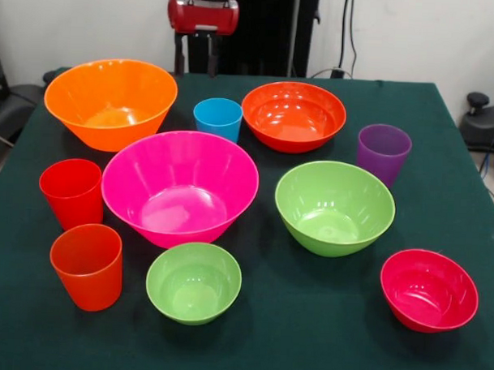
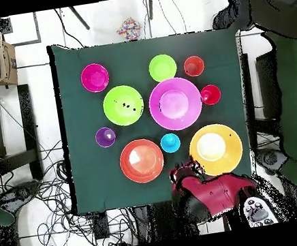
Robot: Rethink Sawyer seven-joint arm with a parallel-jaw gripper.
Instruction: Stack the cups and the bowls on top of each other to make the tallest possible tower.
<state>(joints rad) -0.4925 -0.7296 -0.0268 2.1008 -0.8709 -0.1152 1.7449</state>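
Observation:
All the cups and bowls stand apart on the green table; no tower is built. At the far side are the large orange bowl [image 1: 110,103], the blue cup [image 1: 218,117] and the shallow red-orange bowl [image 1: 293,115]. In the middle are the large pink bowl [image 1: 179,187], the medium green bowl [image 1: 334,206], the purple cup [image 1: 384,152] and the red cup [image 1: 71,193]. Nearest are the orange cup [image 1: 87,265], the small green bowl [image 1: 193,280] and the crimson bowl [image 1: 428,289]. My gripper [image 1: 198,63] hangs open and empty at the far edge, behind the blue cup; it also shows in the overhead view [image 2: 184,173].
The green cloth covers the table [image 1: 307,317] to its edges. Black feet of a stand show at both sides. Cables lie on the floor [image 2: 45,199] near the robot's base.

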